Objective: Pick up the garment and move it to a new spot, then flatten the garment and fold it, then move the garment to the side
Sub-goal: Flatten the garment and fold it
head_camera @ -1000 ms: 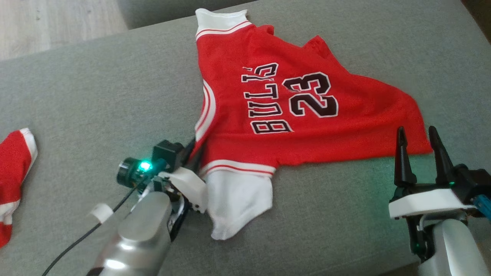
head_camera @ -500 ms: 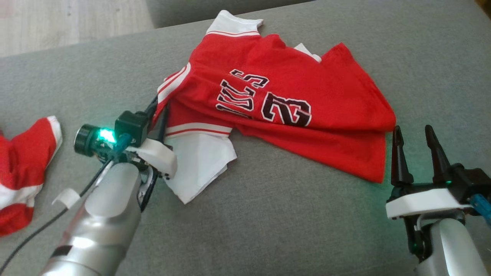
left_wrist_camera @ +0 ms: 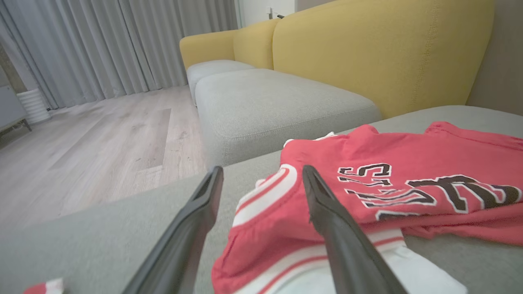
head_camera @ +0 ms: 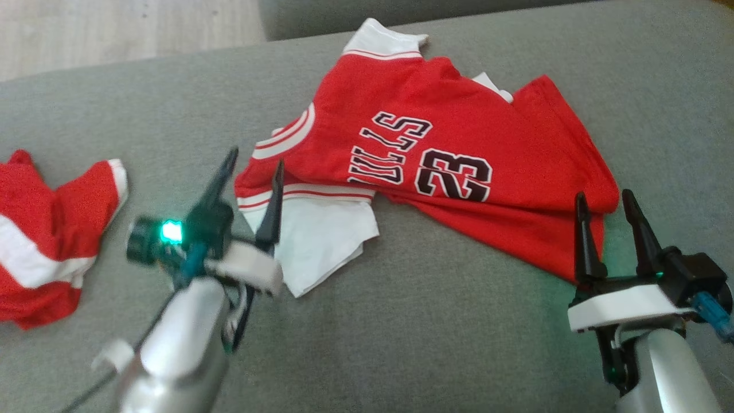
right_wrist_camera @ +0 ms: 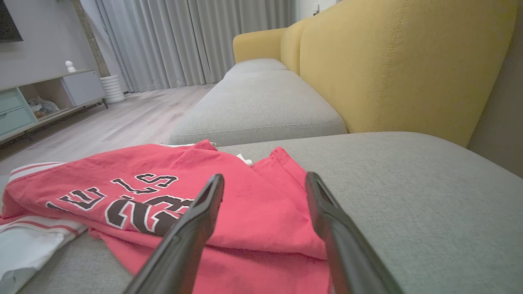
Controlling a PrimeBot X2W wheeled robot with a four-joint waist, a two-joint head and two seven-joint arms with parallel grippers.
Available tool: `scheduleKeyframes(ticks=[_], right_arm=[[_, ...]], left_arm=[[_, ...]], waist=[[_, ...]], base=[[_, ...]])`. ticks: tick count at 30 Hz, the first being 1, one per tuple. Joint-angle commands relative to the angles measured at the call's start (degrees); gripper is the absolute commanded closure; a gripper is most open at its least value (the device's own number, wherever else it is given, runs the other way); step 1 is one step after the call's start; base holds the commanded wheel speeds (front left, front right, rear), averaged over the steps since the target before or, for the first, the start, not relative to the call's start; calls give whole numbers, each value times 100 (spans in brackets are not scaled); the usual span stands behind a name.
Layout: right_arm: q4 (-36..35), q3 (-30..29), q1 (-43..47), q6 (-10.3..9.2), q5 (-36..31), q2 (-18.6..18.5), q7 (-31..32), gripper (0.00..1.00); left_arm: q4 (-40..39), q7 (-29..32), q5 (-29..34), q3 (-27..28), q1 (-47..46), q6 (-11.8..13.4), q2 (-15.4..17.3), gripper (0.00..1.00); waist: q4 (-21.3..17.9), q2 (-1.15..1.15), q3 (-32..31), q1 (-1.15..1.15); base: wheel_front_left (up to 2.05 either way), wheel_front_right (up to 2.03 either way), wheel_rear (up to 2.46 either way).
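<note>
The garment is a red jersey with white sleeves and a black "23", lying rumpled and partly folded over itself on the grey cushion. My left gripper stands open just left of its collar edge, nothing between the fingers; in the left wrist view the garment lies ahead and to the right of the left gripper. My right gripper is open beside the garment's lower right corner, and the right wrist view has the right gripper over the red cloth.
A second red and white garment lies at the cushion's left edge. Wooden floor runs beyond the far left edge. A yellow sofa back rises behind, and another grey cushion lies further along.
My left gripper dragged the garment's collar side leftward, bunching the cloth, then let go and opened. The head camera has shifted. The right gripper stays open.
</note>
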Motion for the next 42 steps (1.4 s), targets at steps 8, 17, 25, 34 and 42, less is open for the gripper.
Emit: scheduleKeyframes(ticks=[8,17,25,34,42], right_arm=[[-275,143,325,-4,-35,-32,-62,0],[-294,121,442,-4,-79,-32,-62,0],[-280,145,466,-4,-77,-32,-62,0],[-280,175,390,-4,-52,-32,-62,0],[-283,186,317,-4,-3,-32,-62,0]], left_arm=[[-819,-55,-81,482,976,59,-161,0],[-871,-55,-94,554,1430,-93,-369,0],[-120,267,-261,246,1320,-363,-496,0],[480,560,-503,165,1049,-389,-563,0],[878,1001,-619,23,850,-414,-586,0]], waist=[[383,0,-404,0],[492,0,-498,0],[355,0,-466,0],[126,0,-310,0],[-56,0,-171,0]], base=[[0,0,0],[0,0,0],[0,0,0],[0,0,0],[0,0,0]])
